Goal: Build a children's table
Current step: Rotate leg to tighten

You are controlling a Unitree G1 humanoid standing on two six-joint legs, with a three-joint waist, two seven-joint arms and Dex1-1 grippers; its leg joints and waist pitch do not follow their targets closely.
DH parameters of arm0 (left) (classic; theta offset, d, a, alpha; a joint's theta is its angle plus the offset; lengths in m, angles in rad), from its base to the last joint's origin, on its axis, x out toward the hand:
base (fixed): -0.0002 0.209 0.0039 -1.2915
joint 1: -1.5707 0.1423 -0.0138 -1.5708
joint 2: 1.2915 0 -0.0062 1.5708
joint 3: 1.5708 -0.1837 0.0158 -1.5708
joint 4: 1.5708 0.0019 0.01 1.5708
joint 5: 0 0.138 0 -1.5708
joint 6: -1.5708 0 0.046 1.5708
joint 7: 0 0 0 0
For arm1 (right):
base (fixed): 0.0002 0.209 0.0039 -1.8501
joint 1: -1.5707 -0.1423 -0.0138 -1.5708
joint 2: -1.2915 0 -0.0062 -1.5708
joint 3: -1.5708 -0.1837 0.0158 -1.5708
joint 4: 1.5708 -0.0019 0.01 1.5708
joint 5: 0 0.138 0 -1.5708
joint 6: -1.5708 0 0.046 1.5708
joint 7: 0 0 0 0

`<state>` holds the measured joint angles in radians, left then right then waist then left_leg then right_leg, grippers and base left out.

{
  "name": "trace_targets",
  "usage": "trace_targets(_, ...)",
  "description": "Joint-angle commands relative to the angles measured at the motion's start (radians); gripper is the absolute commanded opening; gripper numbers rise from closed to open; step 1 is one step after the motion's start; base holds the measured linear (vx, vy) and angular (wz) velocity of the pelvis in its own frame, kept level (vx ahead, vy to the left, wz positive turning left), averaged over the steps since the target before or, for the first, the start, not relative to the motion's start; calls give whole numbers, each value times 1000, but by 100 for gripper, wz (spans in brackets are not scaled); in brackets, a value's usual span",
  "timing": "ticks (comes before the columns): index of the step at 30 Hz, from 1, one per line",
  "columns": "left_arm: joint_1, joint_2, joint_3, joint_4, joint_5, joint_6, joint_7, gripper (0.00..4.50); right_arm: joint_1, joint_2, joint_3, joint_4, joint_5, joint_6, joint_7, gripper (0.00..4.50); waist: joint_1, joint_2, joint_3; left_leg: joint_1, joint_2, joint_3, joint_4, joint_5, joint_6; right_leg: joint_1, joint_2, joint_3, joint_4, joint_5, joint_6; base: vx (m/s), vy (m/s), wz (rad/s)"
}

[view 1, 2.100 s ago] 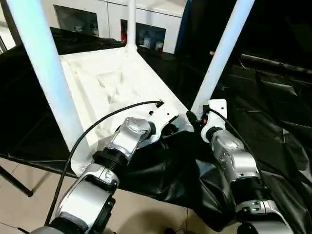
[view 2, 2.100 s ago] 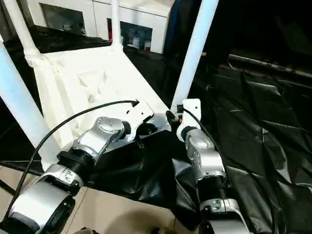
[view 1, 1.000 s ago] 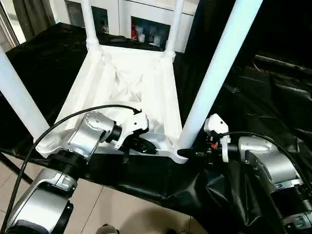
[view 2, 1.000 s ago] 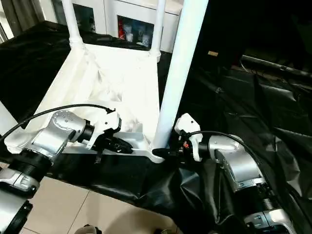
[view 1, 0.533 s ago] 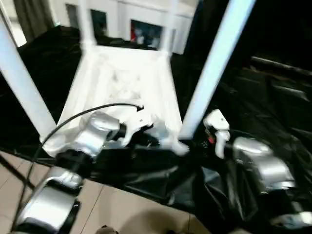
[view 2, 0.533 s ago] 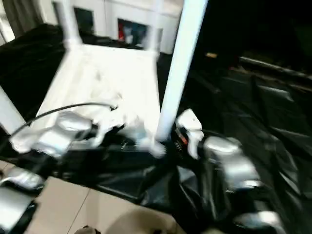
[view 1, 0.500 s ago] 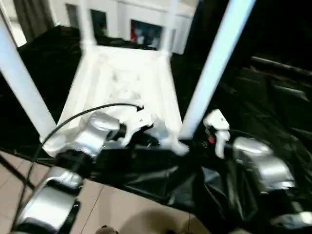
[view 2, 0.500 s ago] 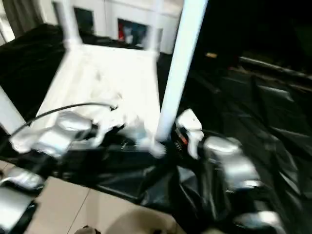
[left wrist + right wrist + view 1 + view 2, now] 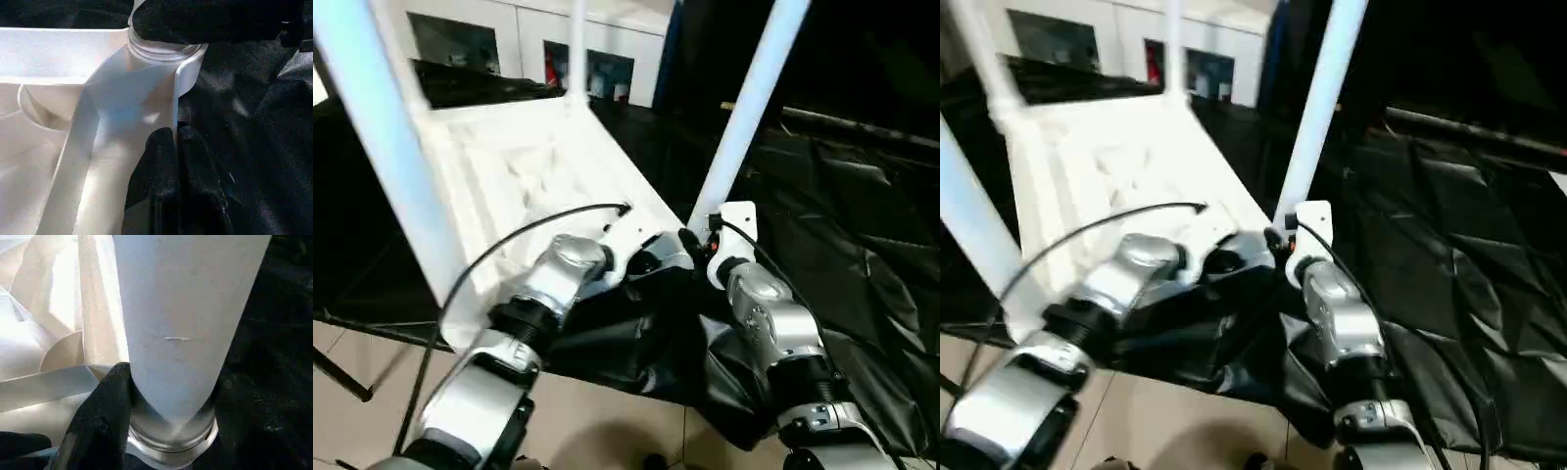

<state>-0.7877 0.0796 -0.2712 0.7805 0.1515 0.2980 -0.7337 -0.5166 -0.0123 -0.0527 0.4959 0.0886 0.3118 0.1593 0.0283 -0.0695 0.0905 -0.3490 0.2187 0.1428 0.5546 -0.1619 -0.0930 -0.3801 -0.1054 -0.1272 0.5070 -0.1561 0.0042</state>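
Children's table (image 9: 548,176) lies upside down on the bench (image 9: 862,255), which is covered in black sheeting; ribbed underside faces up, legs point up. Near right leg (image 9: 744,108) stands in the corner socket (image 9: 164,49) just beside both hands; near left leg (image 9: 382,147) rises at picture left, far leg (image 9: 576,49) stands at the back corner, another far leg (image 9: 984,64) at the other back corner.

Left hand (image 9: 168,161) is at the tabletop's near edge by that corner, black fingers (image 9: 156,181) clamped on the thin rim wall, one finger inside the recess, one outside against the black sheet. Right hand (image 9: 161,396) is at the base of the near right leg, one black finger (image 9: 100,416) pressed against the leg just above the socket collar; the other finger is on the other side of the leg, but can't tell if it grips or just touches.

White glass-door cabinet (image 9: 509,44) stands behind the bench. Tiled floor (image 9: 607,431) below the bench edge
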Motion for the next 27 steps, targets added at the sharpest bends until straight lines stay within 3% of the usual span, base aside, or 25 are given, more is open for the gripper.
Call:
trace_targets(1, -16, -53, -35, 16, 1, -10, 12, 0, -1, 58, 43, 38, 28, 29, 61, 272, -10, 10, -45, 32, -3, -5, -66, -579, -13, 15, -53, -6, -107, -719, -8, 0, 0, 0)
trace_targets(3, -18, -49, -33, 22, 3, -17, 9, 0, -3, 54, 43, 37, 29, 26, 69, 292, -13, 15, -44, 26, 6, -10, -74, -600, -13, 23, -52, -19, -103, -693, 0, 0, 0, 0)
trace_targets(5, -24, -33, -28, 36, 6, -38, -8, 0, -3, 24, 70, 26, 21, 22, 126, 307, -15, 20, -44, 22, 19, -15, -88, -660, -22, 30, -47, -21, -87, -637, -5, 0, 0, 0)
trace_targets(6, -25, -31, -28, 37, 6, -41, -12, 0, -2, 20, 73, 23, 21, 22, 135, 316, -15, 19, -43, 29, 20, -14, -91, -695, -24, 25, -45, -17, -86, -621, -11, 0, 0, 0)
trace_targets(11, -25, 10, -30, 33, -2, -77, -78, 0, 23, -69, 118, -38, 34, 28, 307, 321, -11, 14, -46, 21, 7, -10, -78, -604, -18, 23, -65, -12, -96, -673, -12, 0, 0, 0)
trace_targets(14, -17, 48, -30, 14, -19, -105, -154, 0, 40, -157, 147, -74, 28, -6, 437, 321, -1, 16, -53, 14, 8, -5, -78, -548, -8, 26, -66, 1, -87, -627, -30, 0, 0, 0)
trace_targets(16, -6, 78, -35, -5, -31, -112, -227, 0, 54, -217, 163, -97, 26, -30, 540, 321, 4, 13, -56, 7, 11, -2, -80, -508, -2, 27, -66, 12, -73, -569, -60, 0, 0, 0)
trace_targets(18, 11, 102, -46, -32, -47, -134, -304, 0, 65, -254, 175, -113, 31, -32, 604, 321, 9, 10, -61, 4, 13, 7, -79, -449, 10, 22, -62, 29, -52, -473, -121, 0, 0, 0)
trace_targets(19, 36, 132, -63, -78, -70, -139, -402, 0, 78, -292, 195, -126, 28, -48, 663, 321, 13, 9, -64, -4, 14, 9, -79, -408, 15, 29, -59, 34, -39, -419, -147, 0, 0, 0)
trace_targets(21, 48, 144, -69, -98, -82, -151, -447, 0, 83, -307, 203, -131, 26, -56, 687, 321, 17, 0, -69, -13, 11, 19, -75, -352, 31, 28, -55, 48, -21, -359, -170, 0, 0, 0)
trace_targets(22, 68, 161, -74, -138, -107, -140, -504, 0, 94, -332, 213, -145, 38, -50, 735, 321, 21, -2, -69, -11, 10, 22, -72, -341, 36, 25, -53, 52, -19, -355, -174, 60, -35, 15)
trace_targets(23, 72, 164, -74, -145, -112, -138, -514, 0, 97, -337, 215, -149, 40, -50, 745, 321, 30, -1, -69, 12, 13, 37, -64, -331, 55, 4, -50, 66, -14, -318, -218, 60, -35, 15)
trace_targets(24, 77, 168, -75, -156, -119, -133, -526, 0, 101, -345, 218, -154, 45, -49, 763, 321, 32, -4, -72, 10, 11, 41, -60, -316, 61, 7, -47, 69, -7, -299, -229, 81, -47, 25)
trace_targets(26, 95, 196, -84, -187, -128, -122, -569, 0, 118, -373, 223, -167, 49, -62, 807, 321, 49, -7, -78, 17, 13, 52, -51, -274, 75, 0, -43, 82, 10, -231, -256, 73, -54, 25)
trace_targets(27, 98, 202, -87, -195, -130, -118, -578, 0, 122, -379, 222, -170, 50, -64, 817, 321, 49, -6, -81, 0, 11, 53, -50, -217, 91, 13, -39, 84, 27, -160, -268, 68, -39, 12)
